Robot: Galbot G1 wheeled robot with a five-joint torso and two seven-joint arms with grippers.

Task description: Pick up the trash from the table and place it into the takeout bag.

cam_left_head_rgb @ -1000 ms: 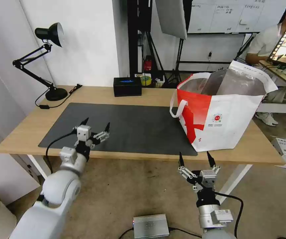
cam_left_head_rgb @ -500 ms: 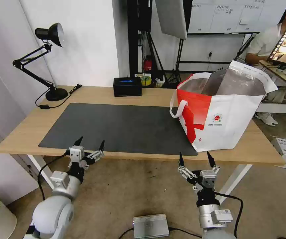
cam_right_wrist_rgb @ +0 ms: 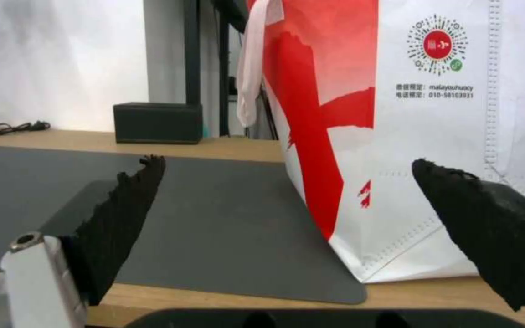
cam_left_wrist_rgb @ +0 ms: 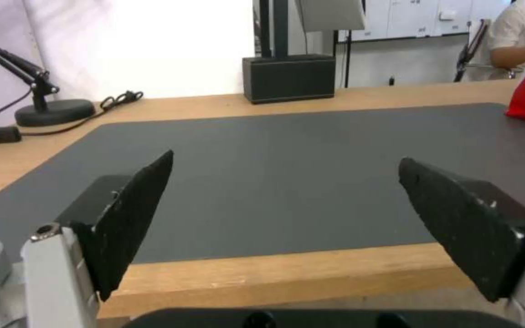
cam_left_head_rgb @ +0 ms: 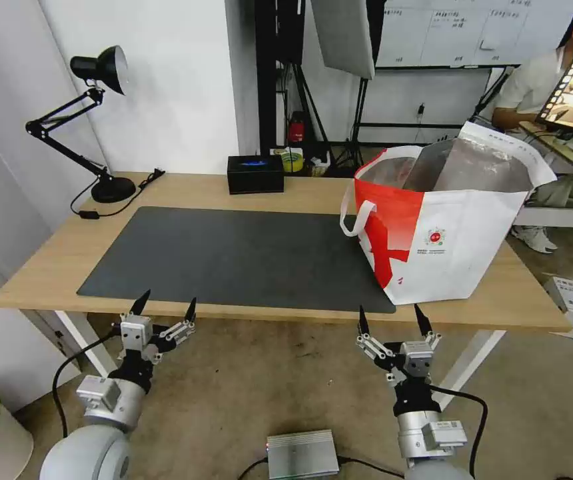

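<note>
Both grippers hover just in front of the near edge, above the level of the surface, left gripper and right gripper with jaws wide and empty. The takeout bag stands at the right end. Parking well means keeping clear of its handles.

Both pincers agape, empty

The bag is white with a red side panel and silver lining. The mat is dark grey on the light-wood table.
</note>
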